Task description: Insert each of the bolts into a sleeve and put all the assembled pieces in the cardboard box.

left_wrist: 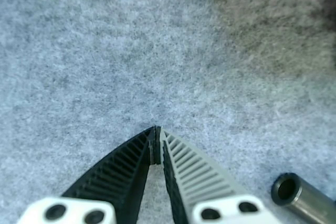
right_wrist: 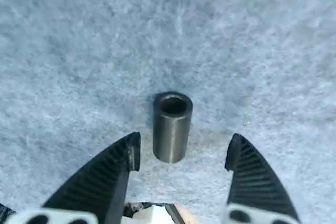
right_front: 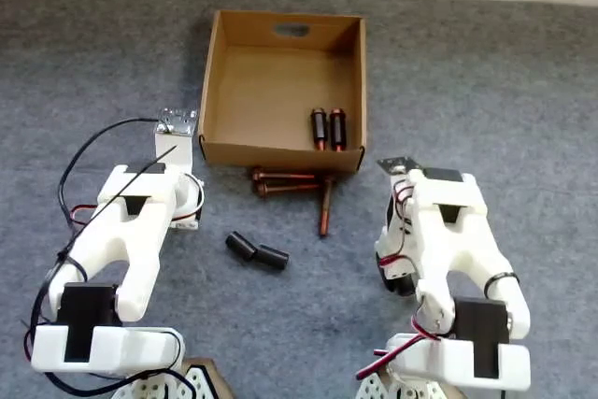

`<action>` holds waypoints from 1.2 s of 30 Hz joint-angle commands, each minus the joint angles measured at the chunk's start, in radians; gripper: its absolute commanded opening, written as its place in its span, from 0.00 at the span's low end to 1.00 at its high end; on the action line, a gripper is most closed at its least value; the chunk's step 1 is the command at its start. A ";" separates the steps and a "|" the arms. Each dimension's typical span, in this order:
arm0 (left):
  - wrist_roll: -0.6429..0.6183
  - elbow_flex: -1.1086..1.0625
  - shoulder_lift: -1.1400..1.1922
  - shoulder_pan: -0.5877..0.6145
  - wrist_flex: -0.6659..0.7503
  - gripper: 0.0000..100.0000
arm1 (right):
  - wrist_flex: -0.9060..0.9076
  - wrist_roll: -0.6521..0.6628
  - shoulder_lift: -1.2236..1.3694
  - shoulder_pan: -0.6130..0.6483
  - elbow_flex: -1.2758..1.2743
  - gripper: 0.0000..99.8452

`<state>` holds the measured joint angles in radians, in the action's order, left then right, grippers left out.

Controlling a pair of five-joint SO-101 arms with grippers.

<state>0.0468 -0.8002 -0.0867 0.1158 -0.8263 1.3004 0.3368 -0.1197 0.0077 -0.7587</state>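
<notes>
Right tool (right_wrist: pixel 184 145) is hanging spread, w/ a sleeve (right_wrist: pixel 172 127) lying btwn its fingers (right_wrist: pixel 113 169); left tool (left_wrist: pixel 156 135) is sitting pressed together. Bolts (right_front: pixel 285 181) are lying mid-frame, just below the box (right_front: pixel 213 81). Risk: round sleeve rolling away if the tool closes off-centre.

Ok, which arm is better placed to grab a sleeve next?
Right. The right gripper is open with a sleeve lying between its jaws. The left gripper is shut, and a second sleeve lies off to its side.

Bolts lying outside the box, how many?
3 bolts: two parallel along the front of the cardboard box, one crosswise at their ends. The arms may hide others.
</notes>
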 commanded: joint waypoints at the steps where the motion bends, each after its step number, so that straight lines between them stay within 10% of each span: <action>1: 0.003 0.002 0.001 -0.018 0.011 0.03 | -0.053 0.009 0.002 0.012 0.018 0.25; 7: 0.003 0.002 0.001 -0.016 0.011 0.03 | -0.240 0.009 -0.007 0.013 -0.074 0.01; 28: 0.003 0.002 0.001 -0.015 0.009 0.03 | -0.407 -0.115 -0.048 0.202 -0.056 0.01; 36: 0.003 0.002 0.001 -0.015 0.011 0.03 | -0.355 -0.110 -0.047 0.220 -0.062 0.17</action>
<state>0.0468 -0.8002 -0.0867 0.1112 -0.8263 0.9398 0.2371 -0.1626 0.2240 -0.8370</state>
